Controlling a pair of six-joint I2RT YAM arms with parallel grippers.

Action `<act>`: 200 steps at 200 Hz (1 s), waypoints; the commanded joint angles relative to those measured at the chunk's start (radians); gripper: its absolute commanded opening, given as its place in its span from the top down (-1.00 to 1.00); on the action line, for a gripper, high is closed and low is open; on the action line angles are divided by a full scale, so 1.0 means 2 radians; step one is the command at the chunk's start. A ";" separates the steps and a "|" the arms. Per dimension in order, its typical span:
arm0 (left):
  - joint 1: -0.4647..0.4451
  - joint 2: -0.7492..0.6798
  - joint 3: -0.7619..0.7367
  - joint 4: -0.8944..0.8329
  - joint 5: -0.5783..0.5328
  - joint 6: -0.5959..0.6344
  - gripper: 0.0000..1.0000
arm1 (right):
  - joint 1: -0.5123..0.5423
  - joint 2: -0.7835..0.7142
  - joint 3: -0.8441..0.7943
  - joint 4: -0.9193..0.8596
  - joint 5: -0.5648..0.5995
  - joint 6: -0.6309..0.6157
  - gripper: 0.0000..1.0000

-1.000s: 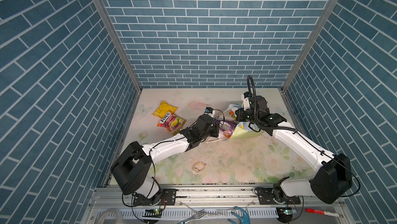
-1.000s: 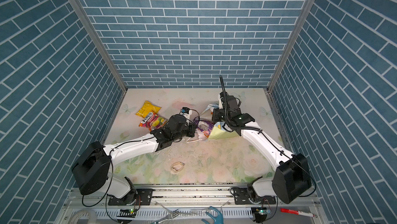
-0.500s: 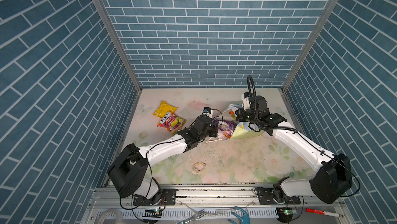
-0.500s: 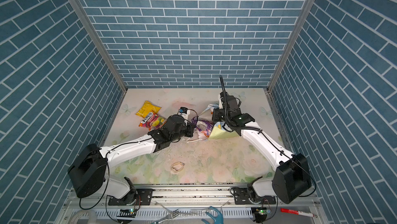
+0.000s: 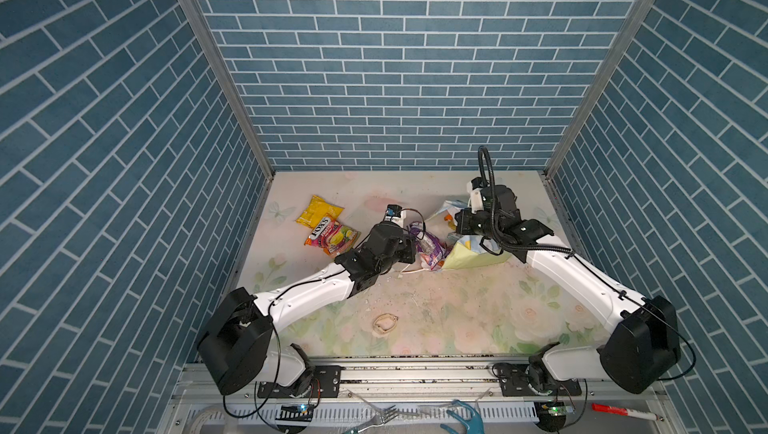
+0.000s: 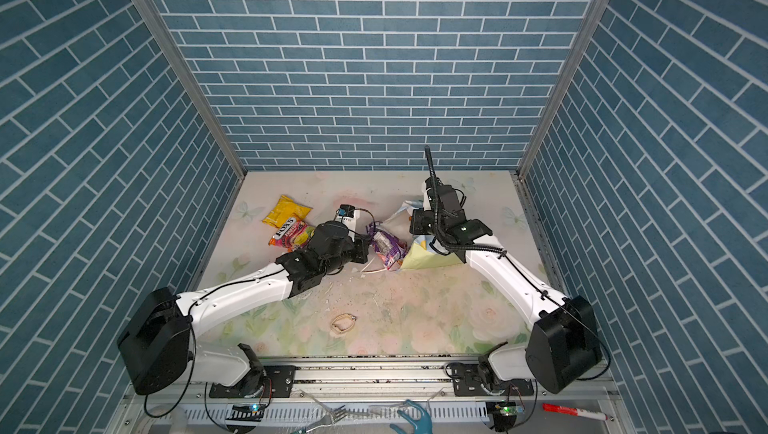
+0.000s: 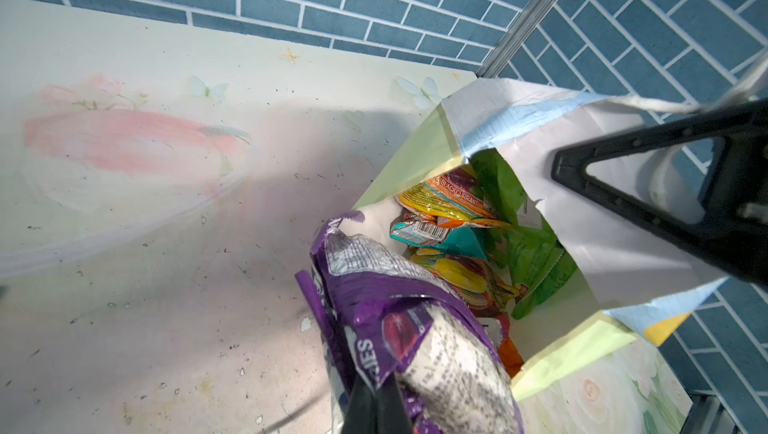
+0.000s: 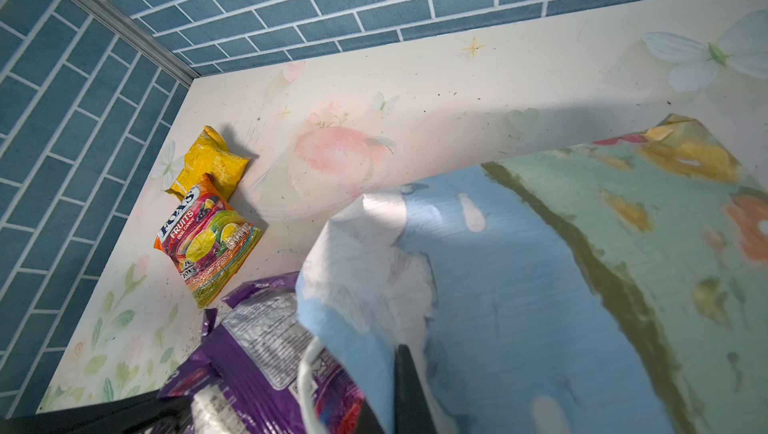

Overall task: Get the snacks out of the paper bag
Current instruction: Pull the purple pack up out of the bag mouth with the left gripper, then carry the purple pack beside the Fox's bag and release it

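paper bag [image 5: 473,259] right of centre, snacks [image 7: 449,203] inside, FOX'S packet [image 5: 332,238] at left, overlapping second packet [image 5: 318,211] behind it

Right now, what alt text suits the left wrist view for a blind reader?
The left gripper is shut on a purple packet at the open mouth of the paper bag. An orange packet, a teal packet and a green bag lie inside.

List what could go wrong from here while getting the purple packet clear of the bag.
1. The left gripper pinches the purple packet at one end only; the crinkly foil might slip free.
2. The right gripper holds the bag by its upper wall, whose rim looks torn; a tug could rip it further.
3. A string handle hangs close by the packet and might catch on it.
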 commanded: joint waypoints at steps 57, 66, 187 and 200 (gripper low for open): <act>0.016 -0.035 -0.011 0.004 -0.027 0.007 1.00 | 0.000 0.003 0.010 0.006 0.008 0.005 1.00; 0.018 -0.035 -0.011 0.003 -0.027 0.007 1.00 | 0.000 0.003 0.010 0.006 0.008 0.006 1.00; 0.091 -0.080 -0.040 -0.029 -0.030 0.009 1.00 | 0.000 0.012 0.012 0.009 0.007 0.004 1.00; 0.107 -0.094 -0.049 -0.034 -0.032 0.010 1.00 | 0.000 0.012 0.013 0.011 0.007 0.004 1.00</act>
